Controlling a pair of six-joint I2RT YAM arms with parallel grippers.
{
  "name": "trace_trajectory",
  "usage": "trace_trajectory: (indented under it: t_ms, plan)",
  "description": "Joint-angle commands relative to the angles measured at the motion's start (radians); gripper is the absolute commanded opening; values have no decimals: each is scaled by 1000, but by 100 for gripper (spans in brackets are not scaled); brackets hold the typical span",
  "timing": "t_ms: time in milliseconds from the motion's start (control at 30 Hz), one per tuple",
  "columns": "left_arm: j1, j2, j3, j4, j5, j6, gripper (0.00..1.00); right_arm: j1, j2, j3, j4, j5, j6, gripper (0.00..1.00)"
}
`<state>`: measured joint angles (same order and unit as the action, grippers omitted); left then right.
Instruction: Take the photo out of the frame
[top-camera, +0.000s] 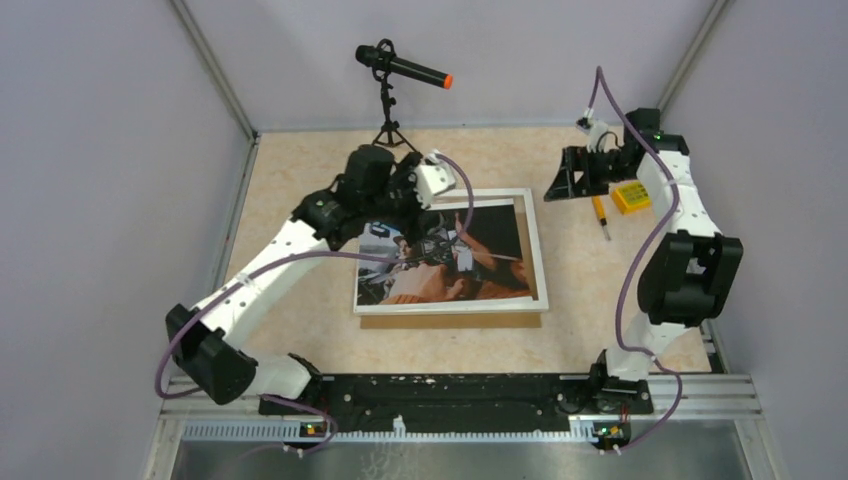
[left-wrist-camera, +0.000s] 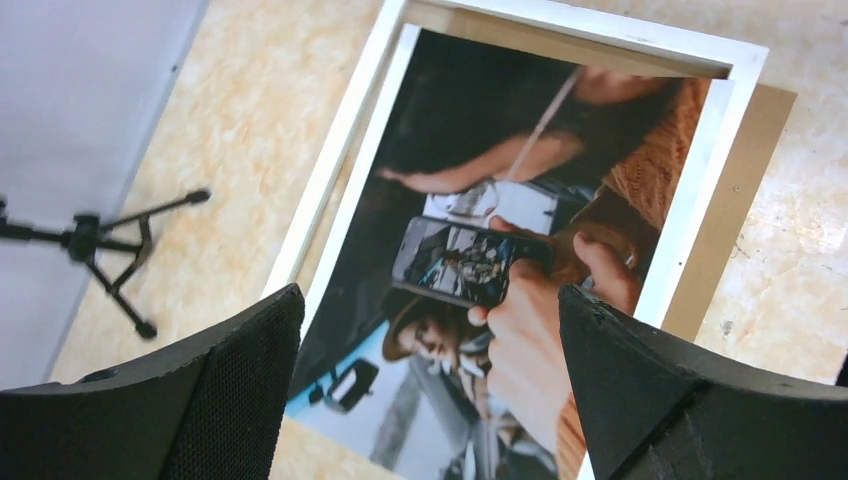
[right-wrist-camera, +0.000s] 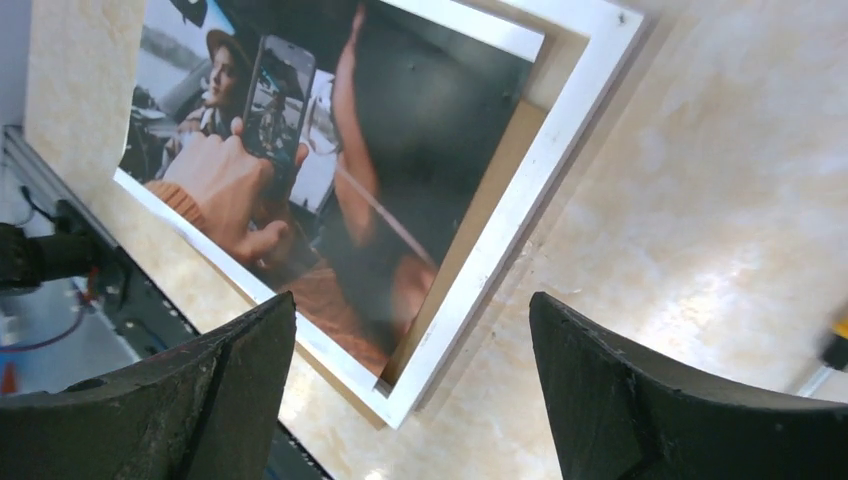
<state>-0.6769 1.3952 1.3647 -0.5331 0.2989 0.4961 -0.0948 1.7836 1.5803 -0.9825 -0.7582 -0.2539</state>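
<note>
Left gripper (left-wrist-camera: 430, 300): spread wide, empty, over photo (top-camera: 495, 245).
Right gripper (right-wrist-camera: 412, 305): spread wide, empty, upper right of top view.
Photo: askew in frame (top-camera: 535, 250), centre.

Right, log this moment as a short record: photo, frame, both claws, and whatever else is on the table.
photo: face up, askew, not square with the rim
frame: flat on the table, white rim up, brown backing board showing along one side
left claw: open, over the photo, holding nothing
right claw: open, holding nothing, off by the frame's far right corner
other items: microphone on tripod, yellow box, small orange-handled tool
task state: photo not yet out
</note>
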Motion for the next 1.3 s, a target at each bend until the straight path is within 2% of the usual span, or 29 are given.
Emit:
trace_trajectory:
  t_ms: [0,100,167,367,467,600,700,833,967,1267]
  plan:
    - [123,-99,17,-123,66,-90,99,6,-188,41,36,53,-100,86]
    - [258,-155,17,-158,102,-146,99,7,-296,-20,117,97,-105,91]
    - [363,-185,15,-187,122,-182,99,7,-382,-101,192,135,-88,99]
    - [769,-212,-44,-303,265,-212,99,7,-616,-449,423,298,-7,99]
    - [891,-202,-134,-296,282,-184,99,7,-668,-535,438,329,-33,99]
    - [950,-147,-255,-245,229,-159,99,6,-604,-572,394,378,-76,99]
    - [954,-97,-329,-187,175,-157,99,6,-499,-592,360,412,-124,99]
    - [957,-24,-385,-141,183,-149,99,4,-392,-632,388,452,-161,99]
    - [955,22,-416,-99,157,-142,99,3,-385,-685,459,466,-161,99]
    - [955,14,-372,-91,152,-150,99,3,-409,-677,444,433,-134,99]
